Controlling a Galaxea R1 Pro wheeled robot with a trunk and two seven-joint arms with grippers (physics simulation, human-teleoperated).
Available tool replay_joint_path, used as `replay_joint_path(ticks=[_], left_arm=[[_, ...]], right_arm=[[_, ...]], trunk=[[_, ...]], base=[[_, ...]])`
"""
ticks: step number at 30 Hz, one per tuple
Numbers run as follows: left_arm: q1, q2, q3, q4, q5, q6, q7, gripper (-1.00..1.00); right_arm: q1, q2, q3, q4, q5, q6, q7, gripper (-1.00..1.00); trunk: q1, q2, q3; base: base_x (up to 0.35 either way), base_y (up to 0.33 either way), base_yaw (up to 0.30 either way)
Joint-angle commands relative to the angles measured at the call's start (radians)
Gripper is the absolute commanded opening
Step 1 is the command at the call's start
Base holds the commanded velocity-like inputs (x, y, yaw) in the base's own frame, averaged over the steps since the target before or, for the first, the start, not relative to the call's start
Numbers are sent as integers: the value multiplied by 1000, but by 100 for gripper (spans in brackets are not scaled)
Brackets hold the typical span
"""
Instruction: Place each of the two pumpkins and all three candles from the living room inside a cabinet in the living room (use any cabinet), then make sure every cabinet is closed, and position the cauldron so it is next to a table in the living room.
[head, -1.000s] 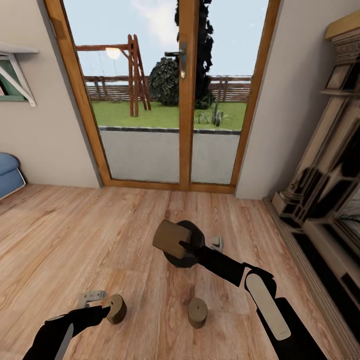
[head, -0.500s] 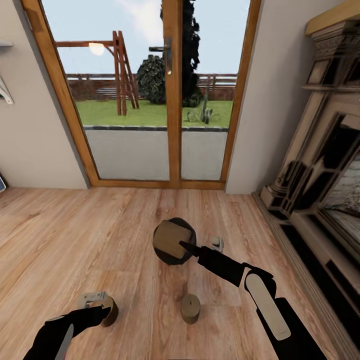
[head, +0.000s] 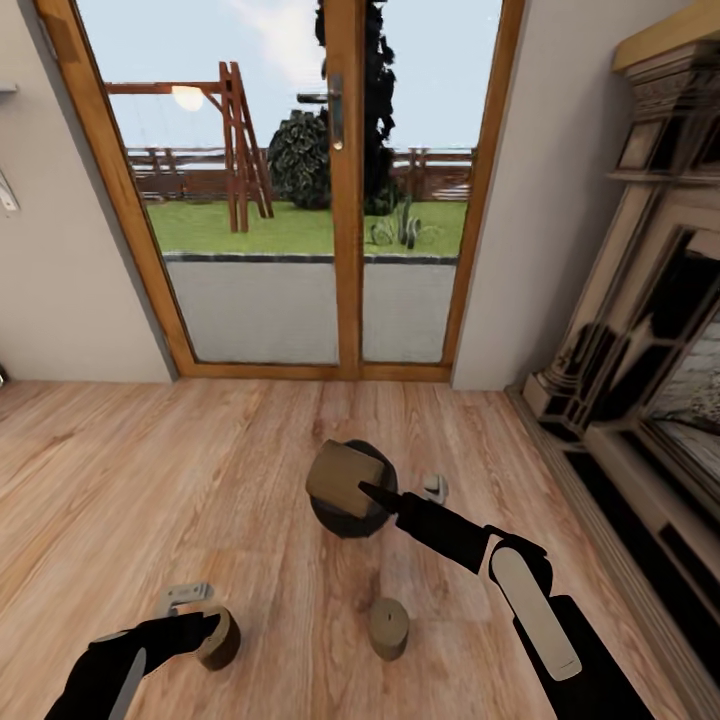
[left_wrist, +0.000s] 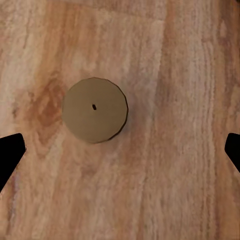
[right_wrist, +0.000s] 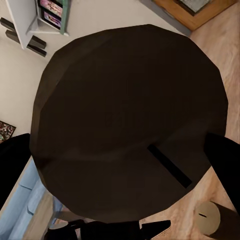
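- Wood-plank floor (head: 120, 470) carries the cauldron and two candles; no worktop and no cabinet to put things in.
- Left jaws: spread wide and holding nothing. In the left wrist view their two dark tips sit at opposite edges, well apart from the near candle (left_wrist: 95, 110) between them.
- Near candle: a short tan cylinder standing upright on the floor, seen end-on with its wick as a dot. In the head view it is just beside my left fingertips and partly covered by them. I judge it light, rigid and waxy-smooth, so it may slip; I would take it across the round side wall, low down.
- Second candle (head: 388, 628): upright on the floor, between my two arms, near the first but apart from it. It should handle the same way.
- Cauldron (head: 350, 515): squat and black, at the end of my right arm, in front of the glazed door (head: 340, 200). I judge it rigid, bulky and the heaviest item, best held at the rim.
- A tan blocky shape (head: 345, 478) shows in front of the cauldron, at my right fingertips; it is the third candle.
- Right jaws: dark fingers flank the third candle in the right wrist view. Contact is hidden, so I cannot tell whether they grip it.
- Fireplace surround (head: 640, 330): cut off at the right edge.
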Motion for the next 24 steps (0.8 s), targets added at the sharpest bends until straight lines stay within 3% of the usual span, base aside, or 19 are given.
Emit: replay_joint_path(ticks=[1, 7, 12, 24], left_arm=[[0, 0, 0, 0, 0, -1, 0, 100], [0, 2, 0, 0, -3, -1, 2, 100], [0, 2, 0, 0, -3, -10, 2, 100], [0, 2, 1, 5, -2, -22, 2, 100]], right_arm=[[0, 0, 1, 0, -1, 1, 0, -100], [0, 1, 3, -1, -1, 1, 0, -100], [0, 2, 55, -3, -1, 5, 0, -100], [0, 28, 102, -10, -4, 40, -1, -100]], trunk=[[0, 0, 0], [0, 0, 0], [0, 0, 0], [0, 0, 0]], base=[[94, 82, -27], [91, 71, -7], [94, 63, -1], [61, 46, 0]])
